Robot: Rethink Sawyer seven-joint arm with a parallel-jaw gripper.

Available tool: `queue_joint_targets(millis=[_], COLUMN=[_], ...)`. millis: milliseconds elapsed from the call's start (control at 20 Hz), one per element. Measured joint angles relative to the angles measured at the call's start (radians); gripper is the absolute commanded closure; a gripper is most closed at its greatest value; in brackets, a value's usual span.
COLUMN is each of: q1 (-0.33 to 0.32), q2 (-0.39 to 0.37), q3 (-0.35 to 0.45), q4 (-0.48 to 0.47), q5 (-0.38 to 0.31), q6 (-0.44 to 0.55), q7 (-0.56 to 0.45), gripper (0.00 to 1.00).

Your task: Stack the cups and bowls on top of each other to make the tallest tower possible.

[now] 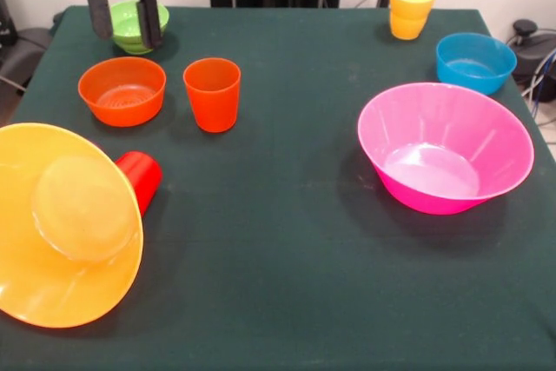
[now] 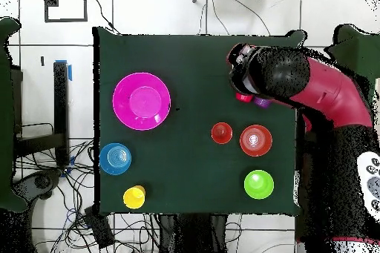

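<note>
On the dark green table (image 1: 287,241) the big yellow-orange bowl (image 1: 65,228) lies tipped on its side at one edge with the red cup (image 1: 141,178) on its side touching it, while the large pink bowl (image 1: 445,147) stands upright well apart. The small blue bowl (image 1: 474,62), small orange bowl (image 1: 122,90) and small green bowl (image 1: 137,25) sit separately, the orange cup (image 1: 212,93) just beside the orange bowl and the yellow cup (image 1: 412,8) near a far corner. The gripper (image 1: 123,30) hangs with its fingers spread apart high above the table.
</note>
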Motion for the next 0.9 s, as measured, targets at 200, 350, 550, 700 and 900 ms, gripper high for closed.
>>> queue_joint_targets(millis=[200,350,550,700,900], q1=[0.022,0.038,0.054,0.066,0.072], q2=[0.003,0.005,0.006,0.006,0.007], q3=[0.000,0.000,0.000,-0.001,-0.003], q4=[0.009,0.022,0.037,0.053,0.067], q5=[-0.001,-0.001,-0.001,0.000,0.000], q6=[-0.043,-0.090,-0.130,-0.159,-0.171], q7=[0.000,0.000,0.000,0.000,0.000], gripper=[0.00,0.00,0.00,0.00,0.00])
